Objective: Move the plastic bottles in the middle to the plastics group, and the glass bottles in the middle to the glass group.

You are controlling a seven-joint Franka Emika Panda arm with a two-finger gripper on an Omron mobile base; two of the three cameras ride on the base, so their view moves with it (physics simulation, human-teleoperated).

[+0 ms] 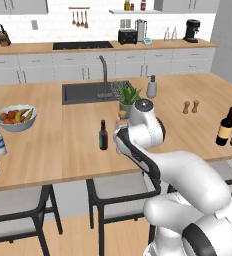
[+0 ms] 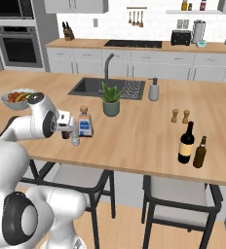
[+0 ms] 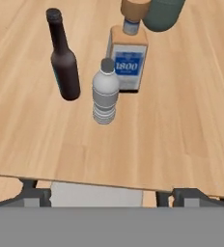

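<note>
Tool (image 2: pixel 70 127) hovers near the grey water bottle (image 3: pixel 105 91), its jaws' state unclear; the black glass bottle (image 3: pixel 63 60) and square labelled bottle (image 3: pixel 128 55) stand close by on the worktop (image 3: pixel 181 120), so a careless reach could topple either.

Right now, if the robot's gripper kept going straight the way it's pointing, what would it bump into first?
Probably the small clear water bottle, which stands closest and near the middle of the hand view. The dark glass bottle stands to one side. Depth is hard to judge.
</note>
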